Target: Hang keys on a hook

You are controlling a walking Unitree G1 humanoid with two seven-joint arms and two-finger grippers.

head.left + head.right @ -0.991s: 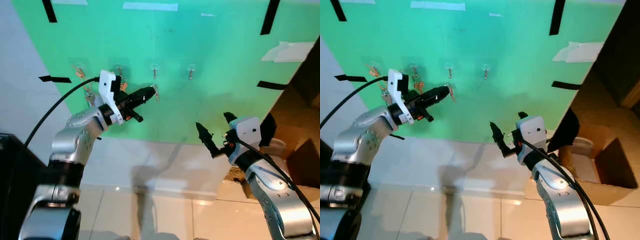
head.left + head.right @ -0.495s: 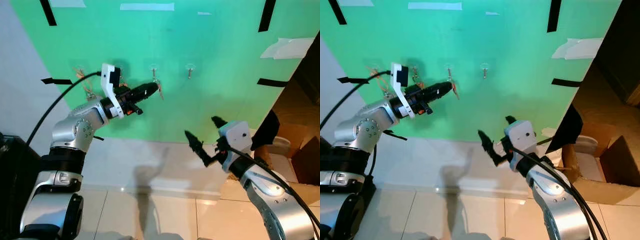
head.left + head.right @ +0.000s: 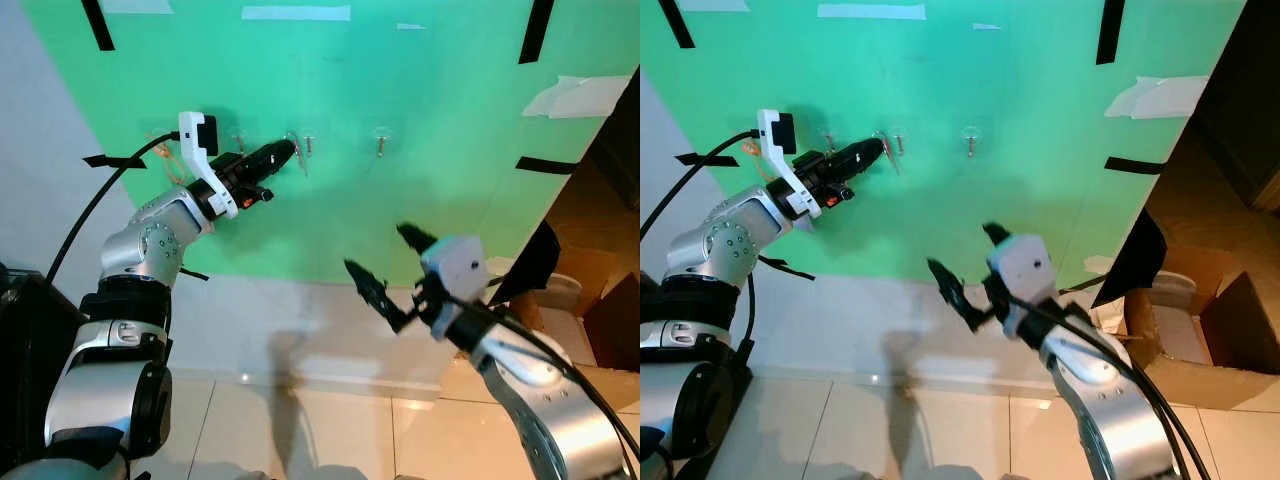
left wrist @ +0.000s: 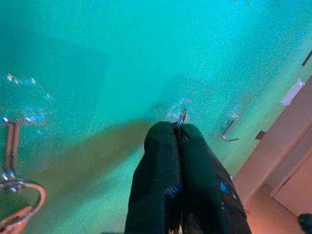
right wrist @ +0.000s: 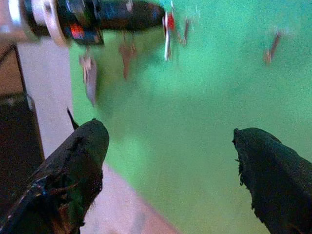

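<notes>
Keys [image 3: 300, 160] sat pinched in your left claw [image 3: 290, 150] just beside the hook [image 3: 309, 143], unhung; right claw [image 3: 385, 268] gaped idle.

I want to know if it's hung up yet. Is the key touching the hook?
Cannot tell. In the left wrist view the key, pinched in the left gripper, overlaps the hook, with no view showing contact or gap plainly.

Left pincer [image 3: 878, 150] pinches a key [image 3: 883, 158] beside a hook [image 3: 899, 141]; right pincer [image 3: 967, 268] spread, low.
</notes>
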